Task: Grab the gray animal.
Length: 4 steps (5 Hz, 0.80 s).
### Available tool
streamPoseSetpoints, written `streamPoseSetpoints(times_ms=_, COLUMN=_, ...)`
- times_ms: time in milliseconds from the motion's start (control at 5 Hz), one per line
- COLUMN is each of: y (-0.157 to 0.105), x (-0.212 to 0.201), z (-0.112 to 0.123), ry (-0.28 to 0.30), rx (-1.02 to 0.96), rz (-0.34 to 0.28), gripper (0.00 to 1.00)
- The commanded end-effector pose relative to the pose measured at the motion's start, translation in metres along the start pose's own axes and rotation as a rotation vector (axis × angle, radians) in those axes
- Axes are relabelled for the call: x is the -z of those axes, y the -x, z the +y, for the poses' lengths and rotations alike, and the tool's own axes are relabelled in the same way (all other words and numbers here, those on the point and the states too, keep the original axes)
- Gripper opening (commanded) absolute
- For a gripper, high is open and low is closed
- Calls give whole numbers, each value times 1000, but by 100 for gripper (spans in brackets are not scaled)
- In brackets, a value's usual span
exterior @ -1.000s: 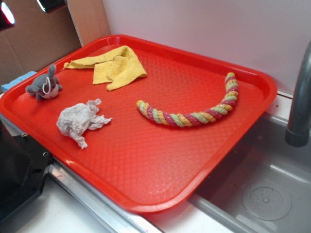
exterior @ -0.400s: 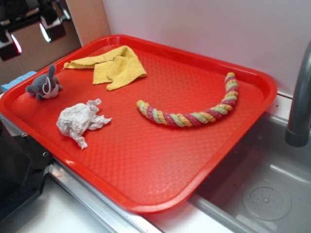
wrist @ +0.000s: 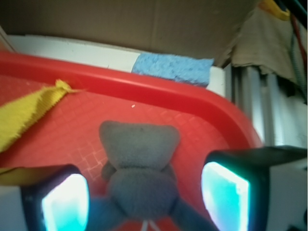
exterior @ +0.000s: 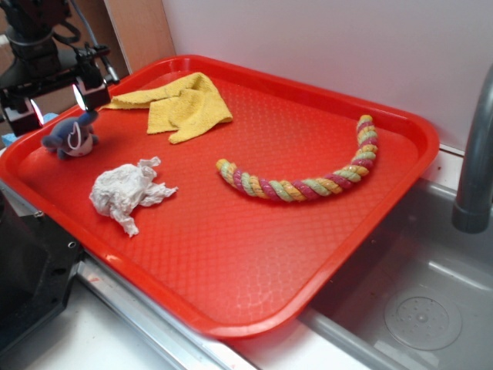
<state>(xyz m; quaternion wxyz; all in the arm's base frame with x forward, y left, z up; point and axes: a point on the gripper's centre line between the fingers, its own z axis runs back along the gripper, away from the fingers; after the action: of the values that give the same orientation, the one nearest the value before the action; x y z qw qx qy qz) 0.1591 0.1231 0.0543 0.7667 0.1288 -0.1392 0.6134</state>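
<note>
gray animal (wrist: 139, 178), paper wad (exterior: 123, 191) near, pincer (wrist: 144, 202) astride

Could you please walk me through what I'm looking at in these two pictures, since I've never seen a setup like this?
This is a small robot arm with a two-fingered gripper. The wide picture is taken from outside, looking down on a red tray beside a sink. The close picture comes from a camera on the arm's wrist, so you look out between the two fingers, which glow bluish at the bottom corners.

On the tray lie a gray toy animal, a crumpled paper wad, a yellow cloth and a striped rope. A blue sponge sits just outside the tray's edge.

Nothing is held yet: the gripper is open and sits right over the toy, one finger at either side.
</note>
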Motion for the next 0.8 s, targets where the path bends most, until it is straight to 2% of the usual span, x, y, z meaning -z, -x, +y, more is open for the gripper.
streamPoseSetpoints(times_ms=0, y=-1, x=26, z=6, ry=-13, rx=-48, rz=-74, gripper=100)
streamPoseSetpoints(times_ms=200, y=0, x=28, z=6, ry=-2, rx=-63, rz=-92, gripper=57)
streamPoseSetpoints(times_ms=400, y=-1, x=25, z=5, ry=8, rx=-83, rz=-85, gripper=0)
streamPoseSetpoints(times_ms=600, y=-5, x=14, z=-2, ry=8, rx=2, rz=-38, gripper=0)
